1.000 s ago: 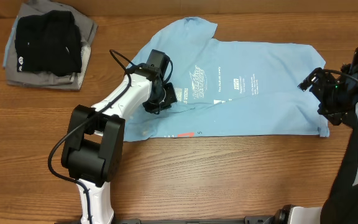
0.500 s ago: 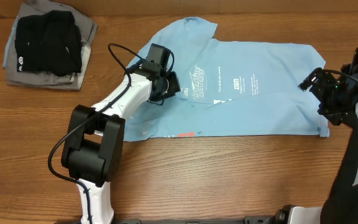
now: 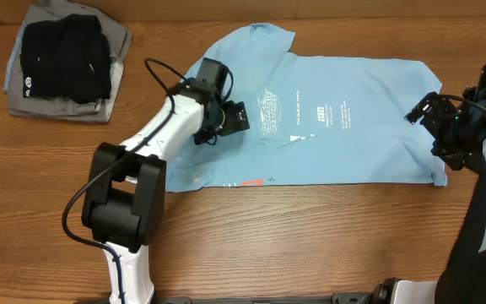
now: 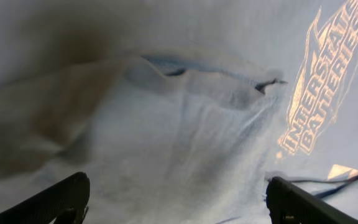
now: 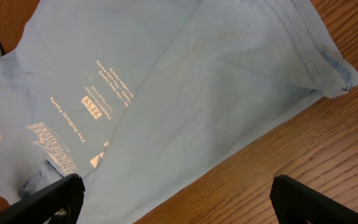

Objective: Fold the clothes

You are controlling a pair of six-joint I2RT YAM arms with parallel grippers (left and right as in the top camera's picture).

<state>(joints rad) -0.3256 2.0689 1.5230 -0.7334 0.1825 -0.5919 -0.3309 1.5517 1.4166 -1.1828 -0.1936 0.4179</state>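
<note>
The clothes are one light blue T-shirt (image 3: 344,127), lying mostly flat across the middle of the wooden table (image 3: 294,236) with its small white logos facing up. My left gripper (image 3: 236,118) hovers low over the shirt's left part beside the printed logo (image 4: 328,81). It is open, with only rumpled cloth (image 4: 185,143) beneath my left gripper (image 4: 179,208). A small raised pucker (image 4: 204,78) sits just ahead of it. My right gripper (image 3: 427,133) hangs open above the shirt's right hem; in its wrist view, my right gripper (image 5: 179,205) spans shirt (image 5: 166,93) and bare wood, holding nothing.
A stack of black and grey folded garments (image 3: 62,59) lies at the far left corner. The left arm's white links and black cable (image 3: 163,80) stretch over the shirt's left edge. Bare wood (image 5: 303,124) shows along the front and to the right of the shirt.
My left gripper was shut on the shirt cloth and has opened, letting it go, after drifting slightly up and forward. The right arm has not moved.
</note>
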